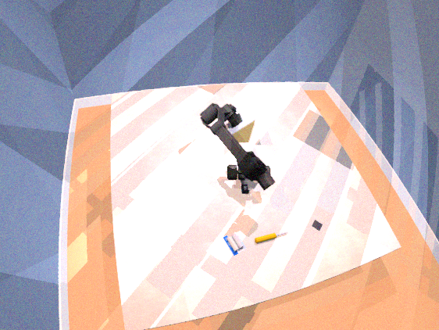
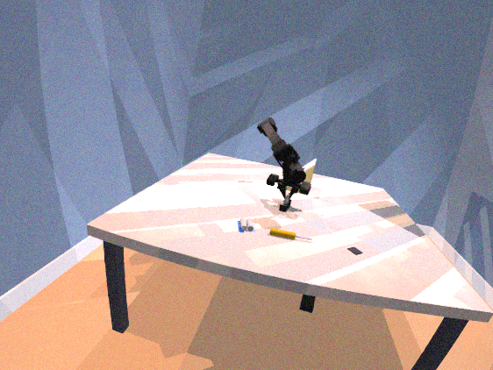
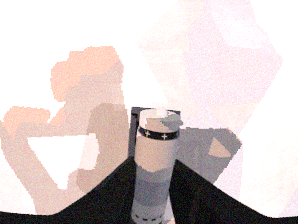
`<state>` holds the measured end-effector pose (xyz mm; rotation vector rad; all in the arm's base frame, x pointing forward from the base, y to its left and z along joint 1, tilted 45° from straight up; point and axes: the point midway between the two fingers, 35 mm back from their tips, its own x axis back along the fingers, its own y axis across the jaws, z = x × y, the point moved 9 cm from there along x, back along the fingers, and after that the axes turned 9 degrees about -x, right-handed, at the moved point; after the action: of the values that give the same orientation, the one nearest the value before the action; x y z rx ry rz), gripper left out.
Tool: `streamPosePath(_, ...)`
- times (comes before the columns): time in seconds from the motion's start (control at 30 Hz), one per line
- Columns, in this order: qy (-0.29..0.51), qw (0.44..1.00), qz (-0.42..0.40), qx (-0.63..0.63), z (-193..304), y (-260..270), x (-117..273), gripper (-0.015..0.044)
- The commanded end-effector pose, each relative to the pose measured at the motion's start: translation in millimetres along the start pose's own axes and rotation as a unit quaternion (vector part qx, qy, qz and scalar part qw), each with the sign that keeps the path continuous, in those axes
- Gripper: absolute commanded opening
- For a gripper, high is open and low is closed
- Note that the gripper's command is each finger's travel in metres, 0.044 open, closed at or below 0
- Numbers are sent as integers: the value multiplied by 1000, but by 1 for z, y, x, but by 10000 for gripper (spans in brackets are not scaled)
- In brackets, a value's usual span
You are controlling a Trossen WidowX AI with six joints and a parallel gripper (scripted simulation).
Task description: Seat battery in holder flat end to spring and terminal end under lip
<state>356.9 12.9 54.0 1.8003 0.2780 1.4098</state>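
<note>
The battery (image 3: 154, 172) is a light cylinder with a dark band marked with plus signs near its terminal end. My gripper (image 3: 152, 165) (image 2: 287, 199) is shut on it, a black finger on each side in the wrist view. The battery's terminal end points up in that view, its lower end near the bottom edge. The black holder (image 1: 243, 189) (image 2: 284, 207) (image 3: 133, 135) lies on the table under the gripper. In the wrist view the battery covers most of it; only its far end and left edge show. The spring, the lip's contact and any gap below the battery are hidden.
A yellow-handled screwdriver (image 1: 265, 238) (image 2: 282, 233) lies toward the front. Left of it is a small blue-edged item with pale cylinders (image 1: 234, 243) (image 2: 246, 225). A small dark square (image 1: 317, 225) (image 2: 354, 251) lies to the right. A tan wedge-shaped object (image 1: 246, 133) stands behind the arm.
</note>
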Motion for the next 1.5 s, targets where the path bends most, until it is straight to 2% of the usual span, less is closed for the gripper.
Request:
streamPosePath(0.0, -16, 1000, -1, -2, 4, -1, -3, 59)
streamPosePath(0.83, -90, 996, -14, -4, 25, -4, -12, 59)
streamPosePath(1.47, -92, 996, -15, -4, 34, -5, -10, 59)
